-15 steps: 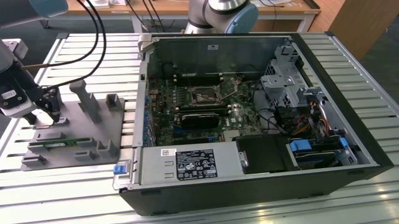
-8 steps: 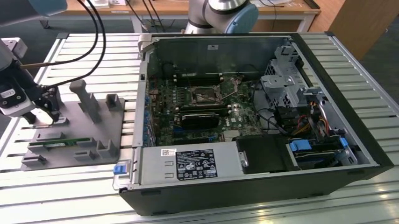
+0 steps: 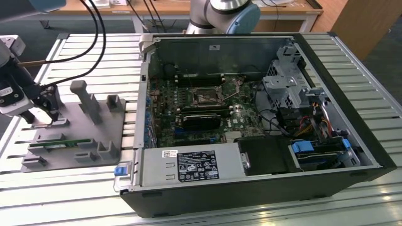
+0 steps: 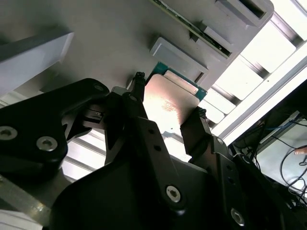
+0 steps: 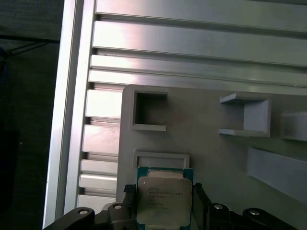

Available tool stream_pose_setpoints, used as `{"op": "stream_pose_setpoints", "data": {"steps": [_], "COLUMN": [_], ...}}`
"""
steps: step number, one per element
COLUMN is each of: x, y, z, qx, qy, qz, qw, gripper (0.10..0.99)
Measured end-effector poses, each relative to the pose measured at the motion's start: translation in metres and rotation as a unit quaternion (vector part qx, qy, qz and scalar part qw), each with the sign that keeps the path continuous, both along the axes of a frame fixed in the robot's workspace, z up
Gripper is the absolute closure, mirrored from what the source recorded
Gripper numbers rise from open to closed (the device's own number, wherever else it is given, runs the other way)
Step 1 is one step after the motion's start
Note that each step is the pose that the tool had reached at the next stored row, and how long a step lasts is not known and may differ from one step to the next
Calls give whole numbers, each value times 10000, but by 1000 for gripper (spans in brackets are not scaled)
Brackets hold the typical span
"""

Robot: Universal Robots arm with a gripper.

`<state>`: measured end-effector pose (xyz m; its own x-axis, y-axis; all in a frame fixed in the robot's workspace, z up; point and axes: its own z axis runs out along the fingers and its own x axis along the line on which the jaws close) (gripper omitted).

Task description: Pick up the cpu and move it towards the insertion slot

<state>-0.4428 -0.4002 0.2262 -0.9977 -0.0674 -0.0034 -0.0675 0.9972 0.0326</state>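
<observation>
The hand (image 4: 170, 95) is closed on the cpu (image 5: 160, 203). In both wrist views its two dark fingers (image 4: 139, 88) press against opposite edges of the chip, so the silver face stays clear and the chip stays level. The chip sits against a raised stop on the grey tray (image 5: 206, 158), which seems meant to hold it square for this kind of side grip. Whether it has left the tray floor I cannot tell.

The wrist views give the grip up close. The exterior view gives the layout. There the hand hangs over the tray's far corner at that view's left, the green memory stick (image 3: 60, 142) lies nearer the camera on the same tray, and the tray rests on the slatted desk (image 3: 75, 197). The insertion slot (image 3: 206, 97) lies well apart from the hand, on the board inside the open computer case (image 3: 207, 52).
</observation>
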Motion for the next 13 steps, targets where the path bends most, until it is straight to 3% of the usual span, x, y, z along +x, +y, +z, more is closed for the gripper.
{"op": "stream_pose_setpoints", "data": {"steps": [13], "x": [0], "y": [0], "z": [82], "qx": [0], "qy": [-1], "qz": [0], "qw": [10000], "gripper": [537]}}
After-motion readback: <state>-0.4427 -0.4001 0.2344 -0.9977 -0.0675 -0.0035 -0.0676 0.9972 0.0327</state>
